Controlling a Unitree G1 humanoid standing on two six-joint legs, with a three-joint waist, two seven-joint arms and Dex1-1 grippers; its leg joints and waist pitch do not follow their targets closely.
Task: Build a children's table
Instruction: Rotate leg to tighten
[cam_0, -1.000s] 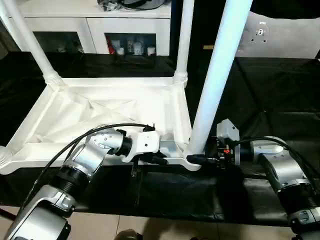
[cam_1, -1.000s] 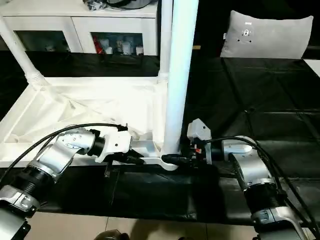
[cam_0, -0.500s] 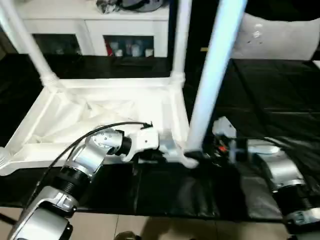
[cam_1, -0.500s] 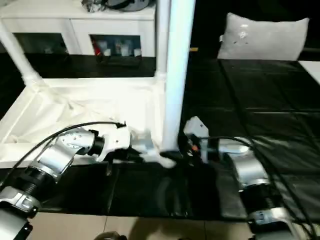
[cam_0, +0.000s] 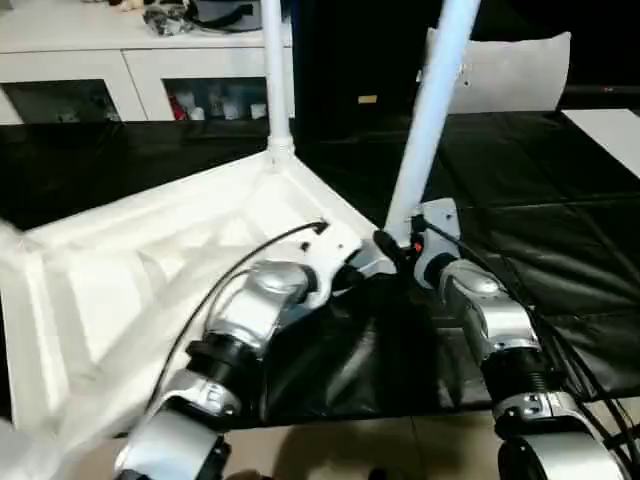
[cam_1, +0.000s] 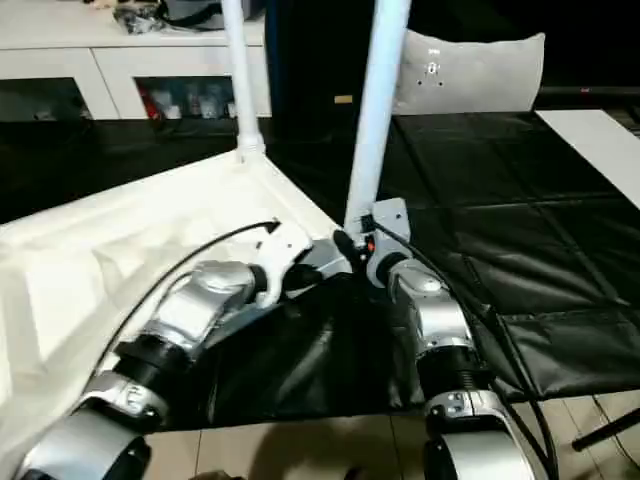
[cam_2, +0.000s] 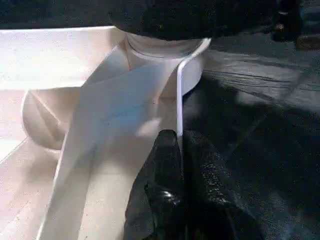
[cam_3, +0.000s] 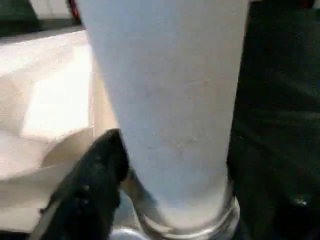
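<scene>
The upside-down white table (cam_0: 150, 270) lies on the black mat (cam_0: 560, 230) with its ribbed underside up, turned at an angle. The left gripper (cam_2: 181, 150) has its fingers pinched tight on the thin rim at the near right corner. The right gripper (cam_0: 395, 250) sits with its fingers around the base of the near leg (cam_0: 430, 110). Another leg (cam_0: 277, 70) stands at the far corner, in front of a white cabinet (cam_0: 120, 70).

The children's table (cam_0: 150, 260) lies upside down on the black-covered work table, legs up. A cabinet (cam_0: 130, 75) stands behind it. A cushion (cam_0: 510, 70) stands behind, toward the right.
</scene>
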